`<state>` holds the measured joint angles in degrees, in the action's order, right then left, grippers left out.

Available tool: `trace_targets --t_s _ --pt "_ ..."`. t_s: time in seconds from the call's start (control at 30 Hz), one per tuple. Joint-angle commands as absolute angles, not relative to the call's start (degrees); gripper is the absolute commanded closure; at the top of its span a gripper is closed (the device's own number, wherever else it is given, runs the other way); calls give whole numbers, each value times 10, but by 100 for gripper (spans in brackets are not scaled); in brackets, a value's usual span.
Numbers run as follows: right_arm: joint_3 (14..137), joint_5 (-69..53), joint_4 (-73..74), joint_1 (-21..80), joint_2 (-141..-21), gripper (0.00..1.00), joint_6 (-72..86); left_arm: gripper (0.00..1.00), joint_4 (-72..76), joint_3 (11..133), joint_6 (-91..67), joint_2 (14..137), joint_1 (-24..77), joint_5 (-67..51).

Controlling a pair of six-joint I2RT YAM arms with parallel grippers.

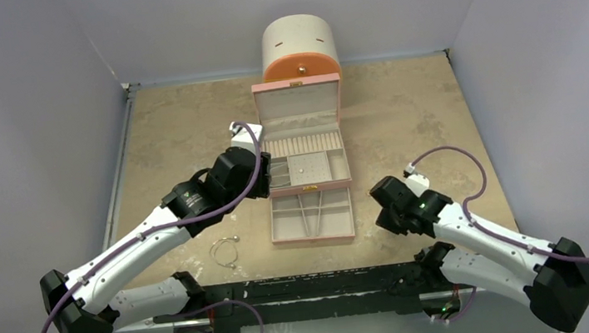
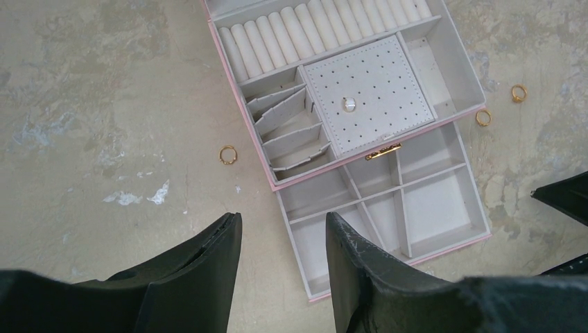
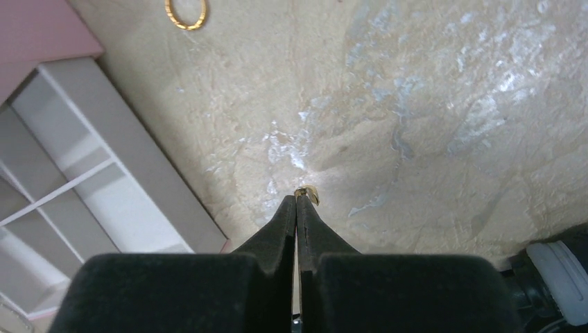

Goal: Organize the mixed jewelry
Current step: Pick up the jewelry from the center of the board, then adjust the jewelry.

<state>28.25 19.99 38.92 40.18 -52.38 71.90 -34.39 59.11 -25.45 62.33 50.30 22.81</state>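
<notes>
Seen from above, the wire bangle lies on the tabletop off the near left corner of the open pink jewelry box. At the left wrist, the left pincer hangs spread and empty; a gold ring lies beside the box's left wall. At the right wrist, the right pincer is pressed together, a small gold piece at its very tip; whether it is pinched, I cannot tell.

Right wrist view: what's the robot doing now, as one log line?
right jaws: shut on gold ring | second ring: loose on table | box drawer: open
</notes>
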Motion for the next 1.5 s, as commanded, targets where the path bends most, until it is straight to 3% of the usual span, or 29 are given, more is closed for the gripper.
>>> trace_targets --t_s 0.0,0.57,0.77,1.0,1.47 --pt "307 204 351 405 -502 100 632 53 -327 588 -253 608 502 240" --pt "387 -79 110 405 -463 100 245 51 -291 570 -328 589 502 198" --pt "404 -201 47 406 -475 100 175 43 -229 536 -370 583 489 120" --pt "382 -308 -39 412 -461 100 116 43 -139 499 -430 592 405 -58" --pt "338 -428 -145 430 -395 100 -72 43 111 405 -650 579 391 -256"
